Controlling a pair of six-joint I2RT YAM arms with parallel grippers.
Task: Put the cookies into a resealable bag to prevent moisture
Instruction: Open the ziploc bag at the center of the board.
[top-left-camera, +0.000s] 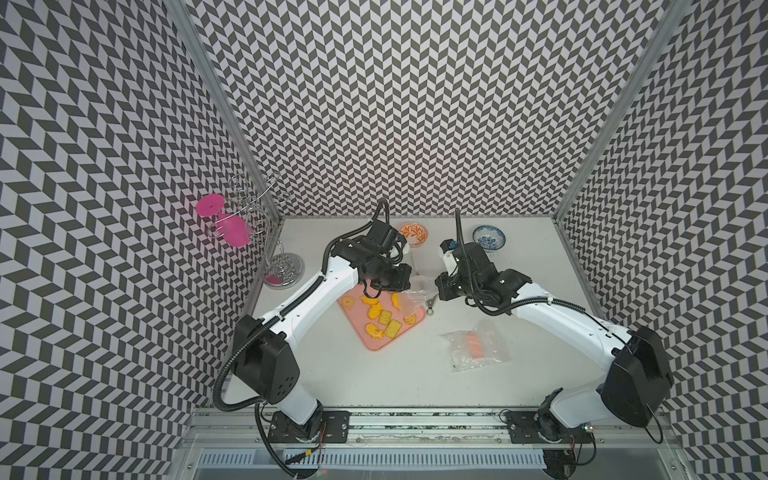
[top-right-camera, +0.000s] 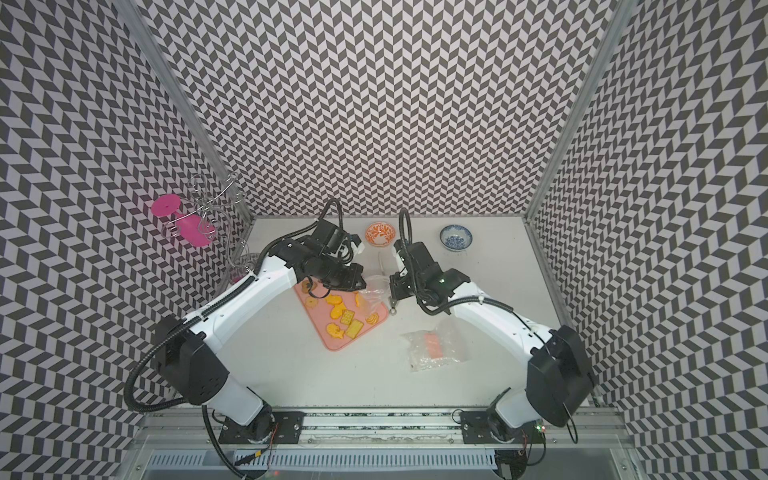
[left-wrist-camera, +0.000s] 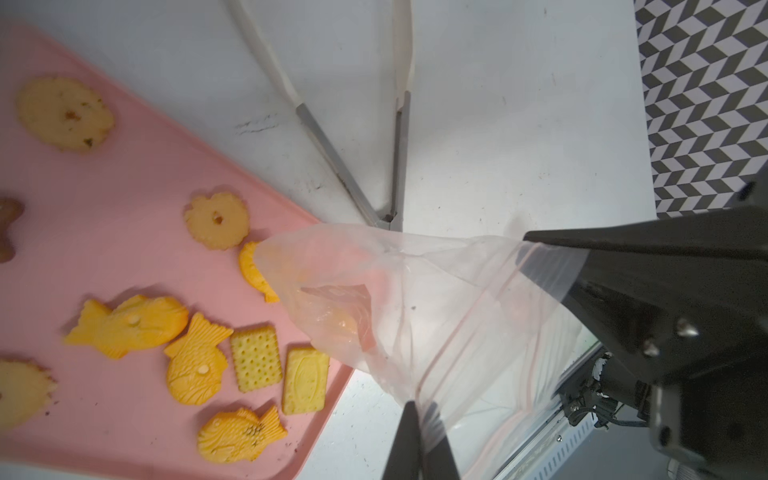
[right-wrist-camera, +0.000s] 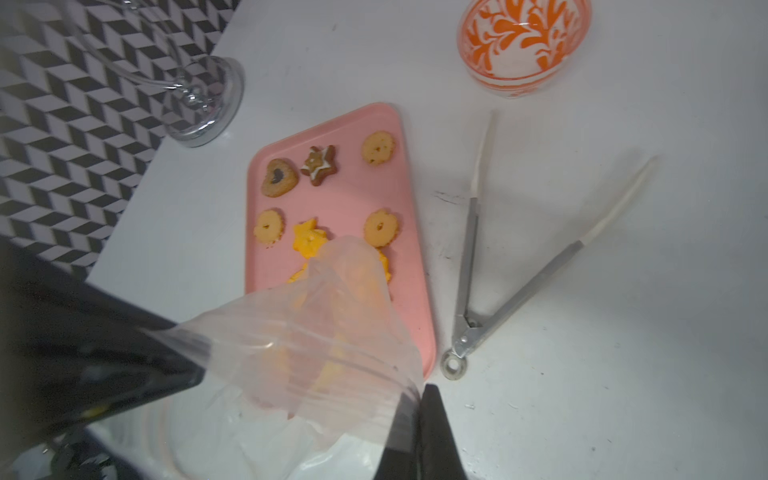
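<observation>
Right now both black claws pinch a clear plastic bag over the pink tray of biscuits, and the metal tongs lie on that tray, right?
No: the metal tongs lie on the white table beside the pink tray, as the right wrist view shows. The left gripper and right gripper do pinch the clear plastic bag over the biscuits.

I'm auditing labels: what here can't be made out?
Right wrist view: the held bag covers several cookies on the tray, hiding their count.
Both top views: the left arm hides part of the tray's far end.
Left wrist view: orange behind the held bag, inside or underneath, unclear.
A top view: second bag's orange contents, too small to identify.
</observation>
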